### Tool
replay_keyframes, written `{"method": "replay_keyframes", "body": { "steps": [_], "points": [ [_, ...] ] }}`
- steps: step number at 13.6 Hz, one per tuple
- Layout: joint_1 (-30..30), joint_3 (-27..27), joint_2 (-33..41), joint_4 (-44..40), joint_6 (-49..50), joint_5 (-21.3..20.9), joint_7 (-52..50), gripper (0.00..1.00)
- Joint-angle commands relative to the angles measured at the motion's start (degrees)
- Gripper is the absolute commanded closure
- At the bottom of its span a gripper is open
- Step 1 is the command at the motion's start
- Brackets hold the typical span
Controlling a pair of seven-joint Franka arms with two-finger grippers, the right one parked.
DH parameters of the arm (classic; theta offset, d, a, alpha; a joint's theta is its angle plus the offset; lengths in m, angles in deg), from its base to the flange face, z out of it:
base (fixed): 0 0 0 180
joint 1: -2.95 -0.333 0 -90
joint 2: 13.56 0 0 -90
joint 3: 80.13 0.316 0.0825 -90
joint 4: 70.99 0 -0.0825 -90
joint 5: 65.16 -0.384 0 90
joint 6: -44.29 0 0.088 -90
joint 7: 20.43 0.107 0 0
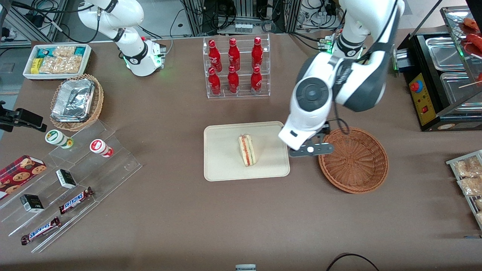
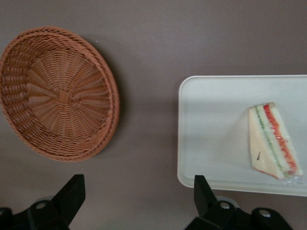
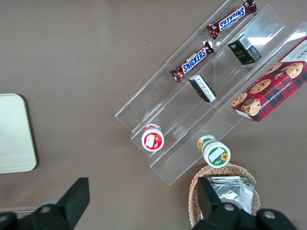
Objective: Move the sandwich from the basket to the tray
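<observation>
My claw point(image 2: 139, 201) open, holding nothing, hovering over bare table between wicker basket point(image 1: 353, 160) and tray point(image 1: 222, 158). Sandwich point(image 1: 247, 150) lies on tray, frame centre; basket holds nothing. Only 1 risk: careless retreat clipping tray rim, shifting sandwich.

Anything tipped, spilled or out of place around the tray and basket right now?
Nothing stands out. The sandwich lies on the tray, the basket sits upright and empty, and the open gripper hangs above the bare table between them.
</observation>
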Motion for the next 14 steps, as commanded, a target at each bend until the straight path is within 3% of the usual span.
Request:
{"method": "replay_keyframes", "body": {
  "steps": [1, 3, 4, 7, 11, 14],
  "points": [
    [0.8, 4.2, 8.0, 7.9, -1.3, 1.3, 7.2, 0.00],
    [-0.8, 5.0, 12.5, 11.1, -0.2, 1.6, 13.1, 0.00],
    [-6.3, 2.9, 13.5, 11.2, 1.9, 1.6, 15.5, 0.00],
    [-14.5, -1.8, 16.9, 10.8, 6.7, 1.4, 24.5, 0.00],
    [-32.1, -15.0, 19.1, 9.6, 12.0, 0.6, 32.9, 0.00],
    [-40.9, -19.1, 21.6, 9.1, 14.9, 0.6, 38.0, 0.00]
  ]
}}
